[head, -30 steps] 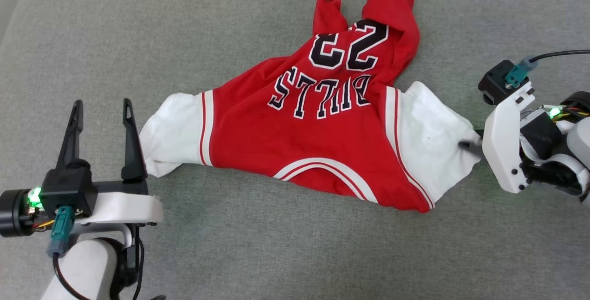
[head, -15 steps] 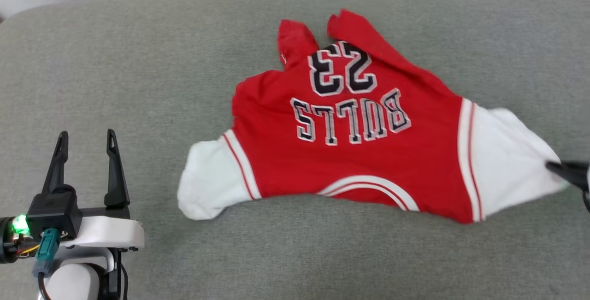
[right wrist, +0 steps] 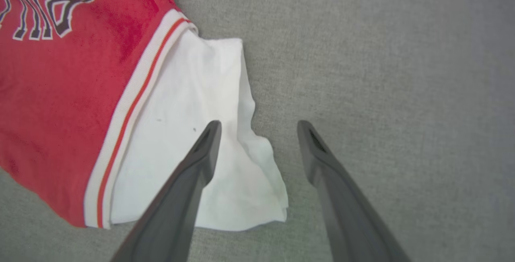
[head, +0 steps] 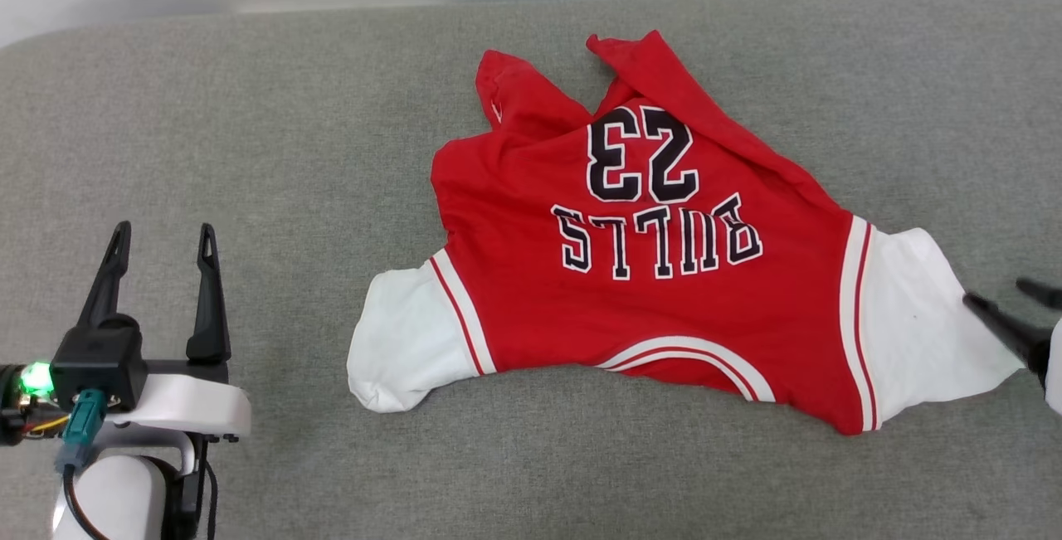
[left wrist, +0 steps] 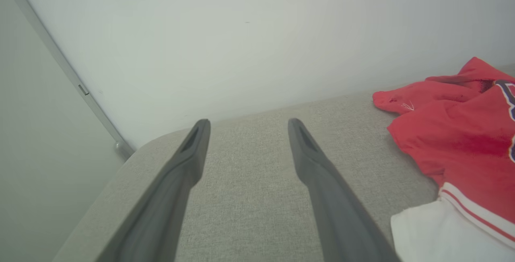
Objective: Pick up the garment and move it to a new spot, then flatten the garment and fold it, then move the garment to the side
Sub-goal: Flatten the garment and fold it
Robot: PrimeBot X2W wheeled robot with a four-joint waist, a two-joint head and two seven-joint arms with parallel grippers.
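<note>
The garment (head: 647,308) lies on the grey cushion with "BULLS 23" face up and upside down to me; its hem end is bunched at the far side. One white sleeve (head: 921,333) spreads to the right, the other (head: 406,349) to the left. My right gripper (head: 996,293) is open at the right sleeve's outer edge. In the right wrist view one finger (right wrist: 193,165) hangs over the white sleeve (right wrist: 189,105) and the right gripper (right wrist: 259,124) holds nothing. My left gripper (head: 163,233) stands open, well left of the garment (left wrist: 462,141), over bare cushion (left wrist: 248,122).
The grey cushion (head: 249,150) runs wide to the left and in front of the garment. Its back edge meets a pale wall (left wrist: 241,32), and its far left corner (left wrist: 132,153) is rounded.
The right gripper, shut on the right sleeve before, has let go and opened. The garment came to lie further right, more spread out. The head view also shifted.
</note>
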